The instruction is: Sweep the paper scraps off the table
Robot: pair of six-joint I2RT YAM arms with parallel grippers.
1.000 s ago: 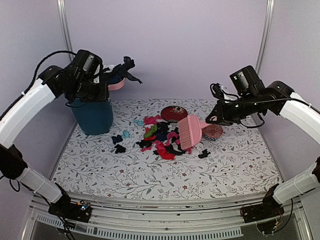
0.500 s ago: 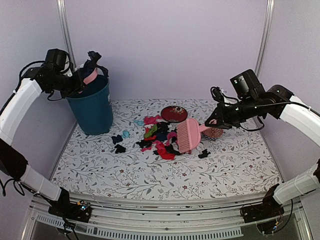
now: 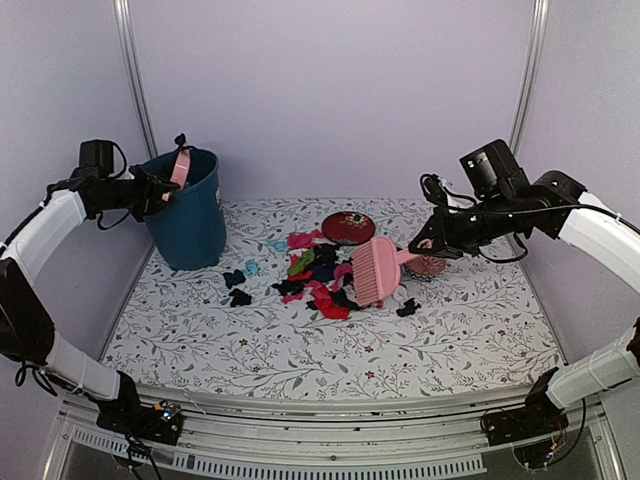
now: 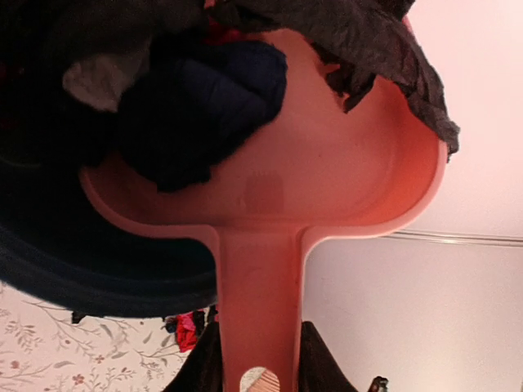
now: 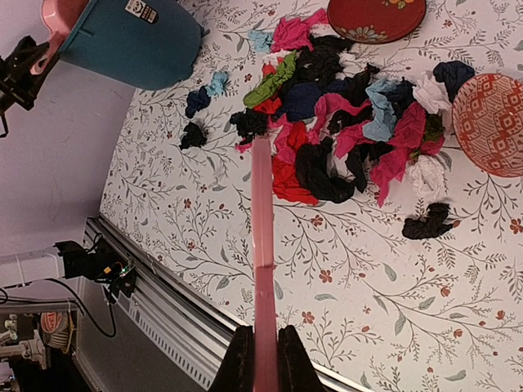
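Left jaws are pinched tight on the stem of a pink dustpan, one finger on each side of the handle (the wrist view shows it nicely). Straight out from them the pan sits tipped up at the rim of a teal bin, with a wad of black and dark-blue paper scraps bunched in the pan. That arm is bent high. The white link climbs from the near-left corner and the forearm runs level toward the bin.

Right jaws are squeezed on the handle of a pink brush, which the wrist cam sees edge-on. The brush head hangs down ahead of them at the edge of the main pile, a jumble of black, hot pink, red, green and light blue lying mid-tabletop. I can't tell if the bristles actually touch the surface. The right arm comes up from the near-right corner, folds at the elbow and slopes down toward the pile.

Around it: a pink patterned dish sits just under the right jaws. A dark-red plate touches the far side of the pile. One black scrap lies alone beside the brush head, and a few stray bits lie between the pile and the bin.
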